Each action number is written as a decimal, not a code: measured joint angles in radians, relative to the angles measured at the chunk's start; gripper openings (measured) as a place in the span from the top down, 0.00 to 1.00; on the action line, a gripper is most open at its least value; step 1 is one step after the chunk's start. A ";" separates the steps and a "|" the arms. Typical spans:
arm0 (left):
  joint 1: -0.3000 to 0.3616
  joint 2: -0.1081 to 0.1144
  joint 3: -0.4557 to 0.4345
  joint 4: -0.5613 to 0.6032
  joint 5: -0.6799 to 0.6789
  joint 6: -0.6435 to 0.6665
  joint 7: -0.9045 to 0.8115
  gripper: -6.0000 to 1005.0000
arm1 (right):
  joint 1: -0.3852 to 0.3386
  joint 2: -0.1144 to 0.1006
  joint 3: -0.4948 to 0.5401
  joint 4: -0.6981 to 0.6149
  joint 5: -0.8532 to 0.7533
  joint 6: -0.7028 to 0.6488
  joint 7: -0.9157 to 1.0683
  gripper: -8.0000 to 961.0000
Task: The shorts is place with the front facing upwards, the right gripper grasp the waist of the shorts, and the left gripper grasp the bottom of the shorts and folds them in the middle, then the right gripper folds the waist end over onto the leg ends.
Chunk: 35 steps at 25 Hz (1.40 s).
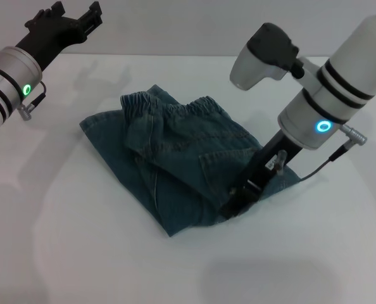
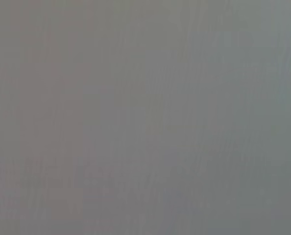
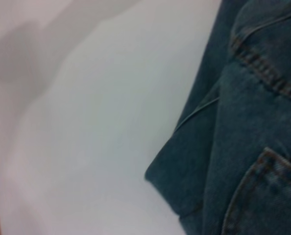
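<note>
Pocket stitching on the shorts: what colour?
Orange-brown, on blue-green denim shorts; clearest in the right wrist view.

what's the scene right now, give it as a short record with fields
surface: white table
garment: shorts, blue-green denim, folded into a bundle
waistband: elastic waist on the far side of the bundle
right gripper: down on the near right edge of the shorts, fingers not clearly visible
left gripper: raised at the far left, away from the shorts, holding nothing
left wrist view: blank grey
</note>
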 joint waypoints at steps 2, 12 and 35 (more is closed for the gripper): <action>0.000 0.000 0.001 0.000 0.000 0.000 -0.002 0.18 | -0.008 -0.004 0.005 -0.013 -0.002 0.013 0.005 0.41; 0.005 -0.002 0.002 -0.001 0.000 0.003 -0.008 0.18 | -0.017 -0.011 0.005 -0.024 -0.060 0.102 0.045 0.41; 0.005 0.001 0.000 -0.003 0.000 0.003 -0.009 0.18 | -0.032 -0.052 0.088 -0.026 -0.133 0.325 0.090 0.41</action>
